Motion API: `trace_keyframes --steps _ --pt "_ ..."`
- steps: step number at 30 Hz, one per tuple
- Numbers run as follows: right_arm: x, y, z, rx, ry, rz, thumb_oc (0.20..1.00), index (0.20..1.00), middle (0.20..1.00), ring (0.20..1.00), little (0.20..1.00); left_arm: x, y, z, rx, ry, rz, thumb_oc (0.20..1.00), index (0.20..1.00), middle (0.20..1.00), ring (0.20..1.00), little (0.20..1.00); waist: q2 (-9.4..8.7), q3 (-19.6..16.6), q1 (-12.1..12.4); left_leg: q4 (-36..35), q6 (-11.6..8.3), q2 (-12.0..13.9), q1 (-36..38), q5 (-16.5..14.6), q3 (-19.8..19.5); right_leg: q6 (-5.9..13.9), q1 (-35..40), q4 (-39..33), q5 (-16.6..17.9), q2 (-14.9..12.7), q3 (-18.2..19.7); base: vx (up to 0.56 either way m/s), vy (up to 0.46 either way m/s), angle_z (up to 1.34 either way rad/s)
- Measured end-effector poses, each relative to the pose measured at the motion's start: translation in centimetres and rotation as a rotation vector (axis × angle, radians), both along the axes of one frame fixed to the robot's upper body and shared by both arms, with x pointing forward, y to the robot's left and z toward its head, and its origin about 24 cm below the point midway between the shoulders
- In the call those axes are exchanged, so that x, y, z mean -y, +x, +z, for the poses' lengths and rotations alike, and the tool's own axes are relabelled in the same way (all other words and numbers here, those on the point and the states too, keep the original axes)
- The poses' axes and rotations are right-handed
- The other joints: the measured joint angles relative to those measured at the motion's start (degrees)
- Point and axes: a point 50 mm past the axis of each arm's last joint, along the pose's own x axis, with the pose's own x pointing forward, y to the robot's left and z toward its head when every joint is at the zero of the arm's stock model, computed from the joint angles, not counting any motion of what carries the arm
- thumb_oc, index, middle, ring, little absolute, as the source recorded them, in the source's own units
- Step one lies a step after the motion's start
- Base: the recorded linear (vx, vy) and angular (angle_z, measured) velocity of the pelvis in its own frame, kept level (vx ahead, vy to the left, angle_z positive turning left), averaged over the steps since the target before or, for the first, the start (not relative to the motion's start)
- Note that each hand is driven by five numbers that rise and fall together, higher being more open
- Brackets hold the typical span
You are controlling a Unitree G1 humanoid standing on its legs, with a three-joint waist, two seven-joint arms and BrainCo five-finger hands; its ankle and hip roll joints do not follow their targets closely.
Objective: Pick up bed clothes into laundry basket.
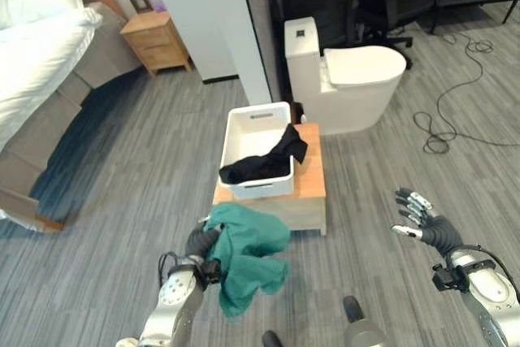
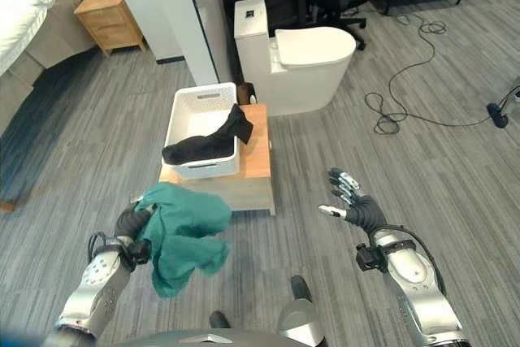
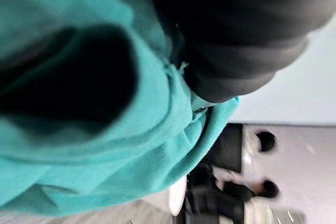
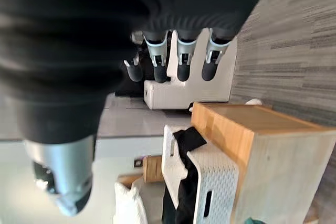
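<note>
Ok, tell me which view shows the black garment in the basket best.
The left eye view: the black garment shows whole, draped over the white laundry basket's right rim. The right eye view shows much the same, slightly smaller. The right wrist view catches it side-on past the fingers. The left wrist view mostly shows teal cloth.

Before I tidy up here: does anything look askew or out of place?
Yes. The black garment hangs over the white basket's rim rather than lying fully inside. The left robot hand holds a teal garment.
</note>
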Motion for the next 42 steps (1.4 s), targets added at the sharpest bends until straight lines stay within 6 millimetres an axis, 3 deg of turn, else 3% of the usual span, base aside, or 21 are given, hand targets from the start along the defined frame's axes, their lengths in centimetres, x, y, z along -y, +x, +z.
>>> trace_keyframes --steps 4,7,8,9,10,11,14,15,18,20,22,26,30,33,38,42 --pt "-0.4 0.7 0.5 0.026 0.000 0.018 1.000 1.000 1.000 1.000 1.000 -1.7 3.8 6.6 0.203 0.191 -0.105 0.200 0.200 0.200 0.200 0.200 0.56 -2.0 0.4 0.0 -0.03 -0.1 0.5 0.0 -0.6 0.06 0.8 0.0 -0.1 -0.1 -0.3 0.00 -0.003 0.05" --pt "-2.4 1.5 0.1 0.015 0.023 0.101 1.000 1.000 1.000 1.000 1.000 -1.7 6.8 11.9 0.367 0.270 -0.133 0.200 0.200 0.200 0.200 0.200 0.62 -2.4 0.4 0.0 -0.02 -0.3 1.1 0.0 -0.9 0.16 1.7 0.0 -0.1 0.0 -0.5 -0.01 -0.013 0.04" --pt "-3.0 1.7 0.0 0.010 0.028 0.126 1.000 1.000 1.000 1.000 1.000 -1.7 7.6 12.8 0.397 0.293 -0.133 0.200 0.200 0.200 0.200 0.200 0.66 -2.4 0.4 0.0 -0.01 -0.3 1.1 0.0 -0.9 0.15 1.7 0.0 -0.1 0.0 -0.6 -0.01 -0.021 0.03" --pt "-3.4 1.9 -0.4 -0.001 0.045 0.141 1.000 1.000 1.000 1.000 1.000 -2.5 9.0 13.6 0.385 0.338 -0.104 0.200 0.200 0.200 0.200 0.200 0.80 -2.5 0.1 0.0 -0.01 -0.2 1.1 0.0 -0.9 0.13 1.7 -0.2 -0.1 0.1 -0.6 0.00 0.000 0.00" --pt "-3.9 1.8 -1.5 -0.050 0.073 0.157 1.000 1.000 1.000 1.000 1.000 -5.1 11.5 15.5 0.330 0.453 -0.011 0.200 0.200 0.200 0.200 0.200 0.90 -2.5 -1.0 0.0 -0.01 -0.1 1.1 0.0 -1.0 0.08 1.7 -0.3 -0.1 0.1 -0.7 -0.01 -0.032 -0.01" --pt "-4.1 1.6 -1.9 -0.067 0.074 0.167 1.000 1.000 1.000 1.000 1.000 -6.1 11.9 16.7 0.340 0.476 0.034 0.200 0.200 0.200 0.200 0.200 1.10 -2.5 -1.5 0.0 -0.04 -0.1 1.1 0.0 -0.9 0.11 1.6 -0.3 -0.1 0.0 -0.6 -0.02 -0.035 -0.05" --pt "-3.9 0.4 -2.9 -0.111 0.096 0.152 1.000 1.000 1.000 1.000 1.000 -6.1 13.7 20.0 0.379 0.496 0.074 0.200 0.200 0.200 0.200 0.200 1.43 -2.3 -2.0 0.0 -0.23 -0.2 0.9 0.1 -0.8 0.21 1.4 -0.3 -0.2 -0.1 -0.8 -0.02 -0.015 -0.03" --pt "-4.0 0.3 -3.0 -0.116 0.103 0.157 1.000 1.000 1.000 1.000 1.000 -6.2 13.7 21.1 0.425 0.430 0.102 0.200 0.200 0.200 0.200 0.200 1.98 -2.1 -2.5 0.0 -0.28 -0.5 0.9 0.2 -0.4 0.45 1.2 -0.1 -0.1 -0.1 -0.5 -0.01 -0.011 -0.08" --pt "-3.6 0.3 -2.7 -0.105 0.119 0.138 1.000 1.000 1.000 1.000 1.000 -5.8 13.8 21.4 0.454 0.357 0.101 0.200 0.200 0.200 0.200 0.200 2.78 -1.6 -3.3 0.0 -0.34 -0.4 0.8 0.1 -0.3 0.40 0.9 0.0 -0.2 0.1 -0.3 0.02 -0.018 -0.07" --pt "-2.8 0.0 -2.8 -0.108 0.122 0.102 1.000 1.000 1.000 1.000 1.000 -7.4 14.3 21.8 0.411 0.347 0.178 0.200 0.200 0.200 0.200 0.200 3.20 0.1 -3.7 0.0 -0.42 -0.3 0.7 0.1 -0.3 0.34 0.8 -0.3 -0.3 0.2 -0.4 0.01 -0.016 0.04" --pt "-2.2 -0.7 -3.1 -0.126 0.120 0.073 1.000 1.000 1.000 1.000 1.000 -8.6 14.3 24.4 0.436 0.381 0.238 0.200 0.200 0.200 0.200 0.200 3.26 1.9 -3.9 0.0 -0.48 -0.3 -0.2 0.0 -0.7 0.30 0.3 -0.1 -0.3 0.1 -0.8 0.02 -0.022 0.11" --pt "-1.4 -1.5 -3.6 -0.147 0.119 0.034 1.000 1.000 1.000 1.000 1.000 -10.5 13.6 26.6 0.465 0.411 0.319 0.200 0.200 0.200 0.200 0.200 4.08 3.6 -4.2 0.0 -0.38 -0.4 -2.0 0.1 -0.7 0.25 -1.6 0.0 -0.2 0.1 -0.8 0.01 -0.003 0.00" --pt "-0.2 -2.4 -4.0 -0.171 0.111 -0.019 1.000 1.000 1.000 1.000 1.000 -13.6 12.6 27.0 0.399 0.444 0.454 0.200 0.200 0.200 0.200 0.200 5.02 6.2 -4.5 0.0 -0.29 -0.5 -3.5 0.2 -0.3 0.25 -3.4 0.0 -0.2 0.0 -0.5 0.03 -0.023 -0.06" --pt "0.3 -3.2 -4.5 -0.205 0.107 -0.039 1.000 1.000 1.000 1.000 1.000 -14.8 11.9 27.6 0.384 0.462 0.513 0.200 0.200 0.200 0.200 0.200 5.16 7.1 -4.5 0.1 -0.26 -0.4 -5.3 0.3 0.1 -0.24 -5.5 0.0 0.3 0.2 -0.2 0.02 -0.050 -0.06" --pt "0.5 -3.5 -4.7 -0.217 0.114 -0.049 1.000 1.000 1.000 1.000 1.000 -16.4 10.9 27.8 0.338 0.506 0.576 0.200 0.200 0.200 0.200 0.200 4.34 8.8 -4.8 0.2 -0.41 -0.4 -6.5 0.2 0.3 -0.22 -6.8 0.0 0.2 0.2 0.0 0.06 -0.063 -0.03" --pt "0.4 -3.2 -4.6 -0.215 0.116 -0.033 1.000 1.000 1.000 1.000 1.000 -16.6 10.8 27.6 0.326 0.507 0.582 0.200 0.200 0.200 0.200 0.200 4.33 10.8 -4.7 0.4 -0.40 -0.4 -7.2 0.2 0.8 -0.07 -7.6 0.0 0.0 0.2 0.0 0.05 -0.066 0.01"
